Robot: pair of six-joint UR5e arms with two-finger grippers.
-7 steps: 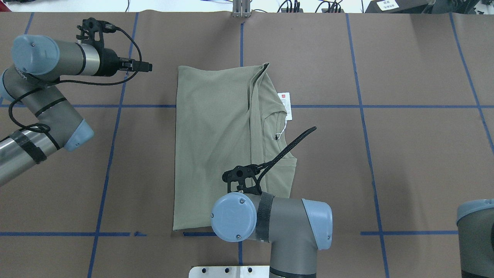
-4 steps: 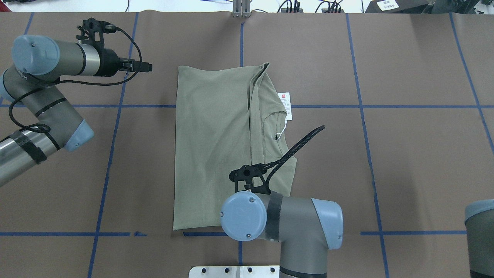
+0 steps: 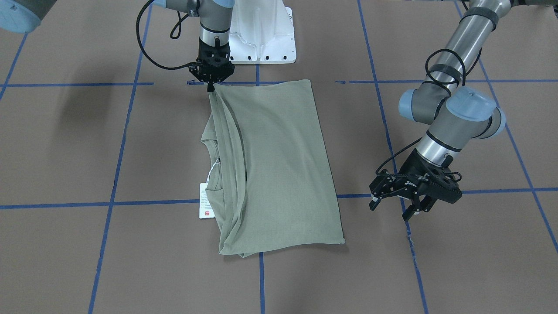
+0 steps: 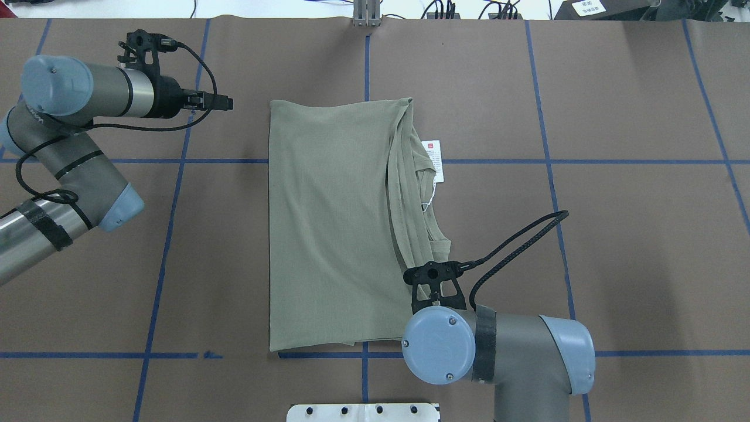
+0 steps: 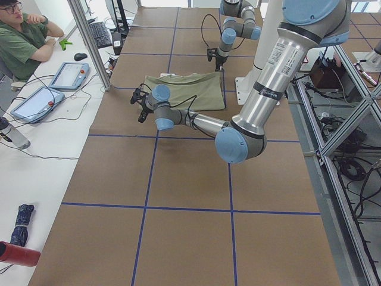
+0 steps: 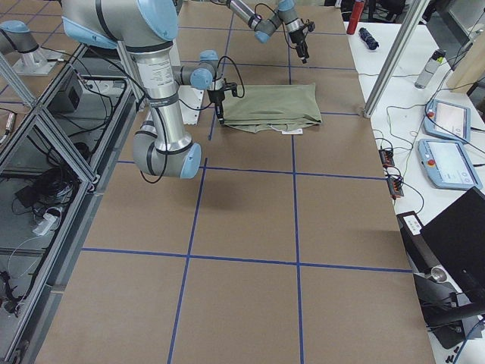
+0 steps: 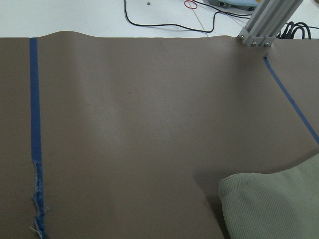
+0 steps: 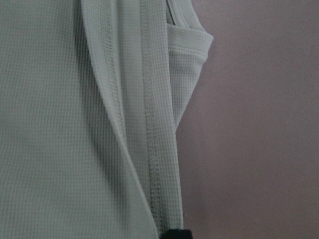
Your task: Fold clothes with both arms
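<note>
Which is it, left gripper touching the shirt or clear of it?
Apart. The front-facing view shows bare brown table between the left gripper and the shirt; the overhead view shows the same gap.

left arm [image 4: 99,187]: grey-silver tubes, light-blue joint caps, black tape band, looped black cable | right arm [image 4: 515,349]: same build, screws in cap
</note>
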